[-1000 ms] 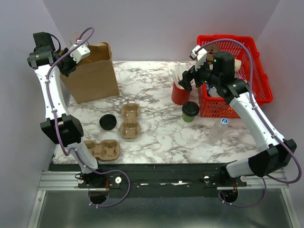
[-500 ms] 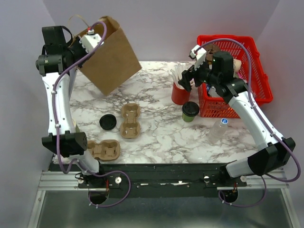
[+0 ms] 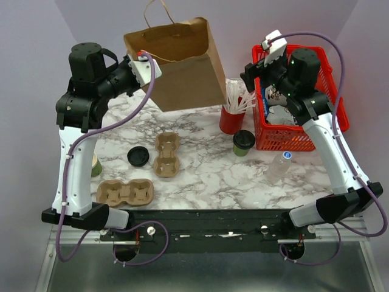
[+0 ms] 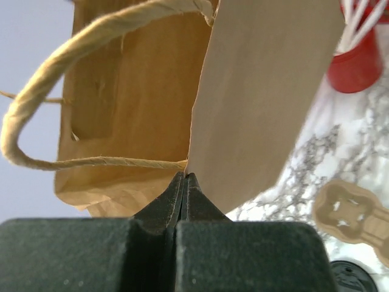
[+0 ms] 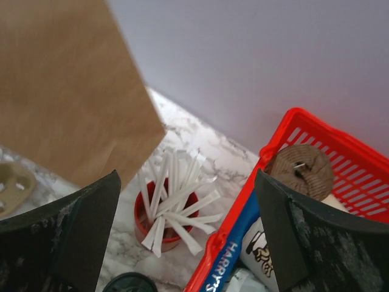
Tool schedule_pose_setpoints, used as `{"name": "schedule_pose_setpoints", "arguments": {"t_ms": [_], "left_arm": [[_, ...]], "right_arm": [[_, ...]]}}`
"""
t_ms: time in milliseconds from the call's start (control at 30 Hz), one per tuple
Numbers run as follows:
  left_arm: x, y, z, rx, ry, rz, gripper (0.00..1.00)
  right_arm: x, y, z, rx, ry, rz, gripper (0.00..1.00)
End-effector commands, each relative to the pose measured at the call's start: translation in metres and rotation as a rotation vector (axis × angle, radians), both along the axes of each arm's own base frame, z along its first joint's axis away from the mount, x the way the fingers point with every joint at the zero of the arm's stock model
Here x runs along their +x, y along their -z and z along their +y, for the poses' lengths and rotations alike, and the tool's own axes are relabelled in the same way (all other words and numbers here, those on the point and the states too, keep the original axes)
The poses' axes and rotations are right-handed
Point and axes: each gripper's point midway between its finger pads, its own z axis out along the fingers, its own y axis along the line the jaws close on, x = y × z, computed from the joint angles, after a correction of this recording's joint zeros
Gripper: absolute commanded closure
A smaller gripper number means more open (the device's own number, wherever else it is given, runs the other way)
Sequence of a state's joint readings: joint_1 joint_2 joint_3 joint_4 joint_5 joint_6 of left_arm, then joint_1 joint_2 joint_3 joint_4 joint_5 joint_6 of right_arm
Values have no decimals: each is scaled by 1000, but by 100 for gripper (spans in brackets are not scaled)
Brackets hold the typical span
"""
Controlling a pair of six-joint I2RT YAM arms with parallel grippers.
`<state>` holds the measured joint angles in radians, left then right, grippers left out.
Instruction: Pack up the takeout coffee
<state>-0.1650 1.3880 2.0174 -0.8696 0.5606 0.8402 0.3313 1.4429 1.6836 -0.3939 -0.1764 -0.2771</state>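
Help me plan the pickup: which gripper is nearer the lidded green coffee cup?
Right. The right gripper hangs open above and behind the takeout coffee; the left gripper is far to its left, pinching the paper bag.

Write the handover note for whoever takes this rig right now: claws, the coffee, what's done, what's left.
Left claw: shut on the top edge of the brown paper bag, holding it tilted above the marble table.
Right claw: open, empty, raised by the red plastic basket.
Coffee: olive-green paper cup with black lid, standing on the table beside the basket.
Done: bag gripped and in the air.
Left: coffee not yet in the bag; bag it.
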Motion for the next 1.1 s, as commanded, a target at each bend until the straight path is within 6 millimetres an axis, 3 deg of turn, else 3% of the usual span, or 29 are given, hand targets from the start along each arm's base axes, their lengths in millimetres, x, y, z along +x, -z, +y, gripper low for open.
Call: {"name": "schedule_pose_setpoints", "arguments": {"t_ms": [0,167,400,600,800,933,1067], "left_arm": [[-33,8,-15,30,52,15,100],[-60,32,-35,47,129,67,100],[-86,81,-66,112,253,165,100],[-94,108,-95,151,343,190,100],[-93,132,-99,238,379,183,100],[-90,126,-94,264,353,141,100],[-91,106,-92,219,328,101,100]], "right_arm": [[-6,-51,-15,42,59,-115,0],[-7,-55,-18,44,71,-121,0],[-1,-64,-28,55,138,-138,0],[-1,-61,-24,50,118,-116,0],[-5,-57,-23,36,105,-108,0],[-10,-54,-23,36,89,-103,0],[-11,-48,-25,29,100,-93,0]]}}
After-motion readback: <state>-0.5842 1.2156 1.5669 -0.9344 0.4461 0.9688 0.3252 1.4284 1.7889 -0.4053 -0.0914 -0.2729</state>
